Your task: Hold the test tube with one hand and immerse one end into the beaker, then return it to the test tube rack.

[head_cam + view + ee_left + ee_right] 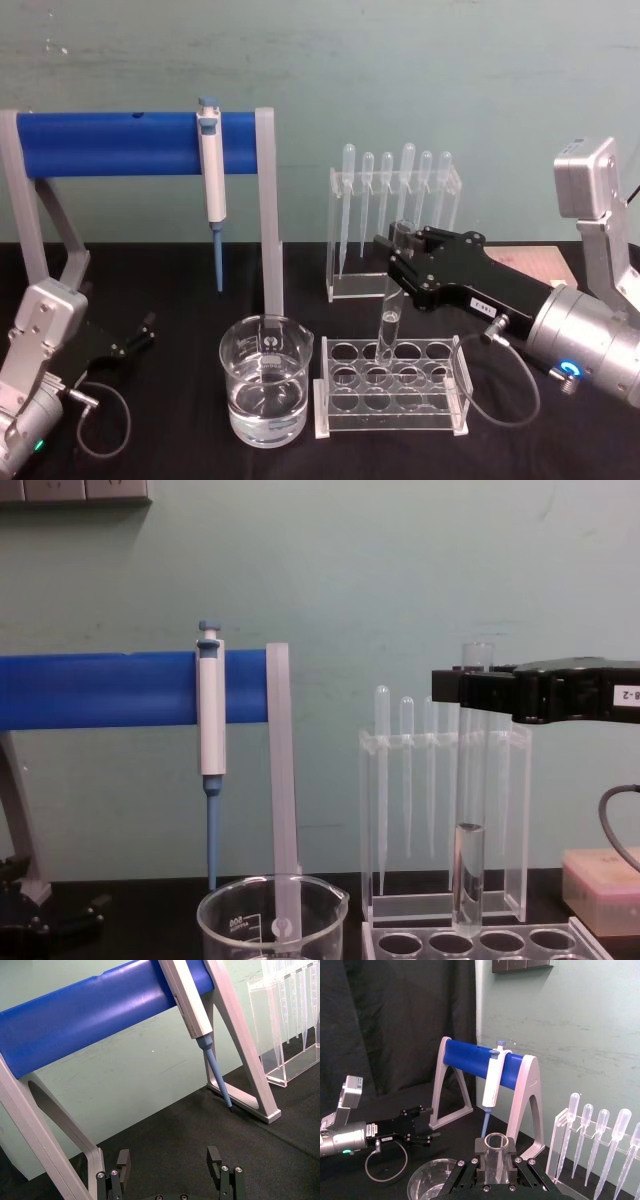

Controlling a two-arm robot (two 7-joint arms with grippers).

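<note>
The black two-finger right gripper [400, 250] on its silver wrist is clamped on the long clear glass test tube [388, 320], close under the rim. The tube stands straight up. Its round bottom is at a back hole of the clear plastic rack with round holes [440, 425]. I cannot tell if it is just above the hole or a little inside. The wide clear glass beaker [265, 390] with water in it stands just beside the rack, at nine o'clock from it. The black left gripper [148, 335] rests low, at nine o'clock from the beaker, with its fingers apart and holding nothing.

I think a sideways move made too low could bump the tube on the rack or the beaker's rim. That might crack glass or spill water. The glass is smooth, so a loose squeeze could let the tube slip down.
</note>
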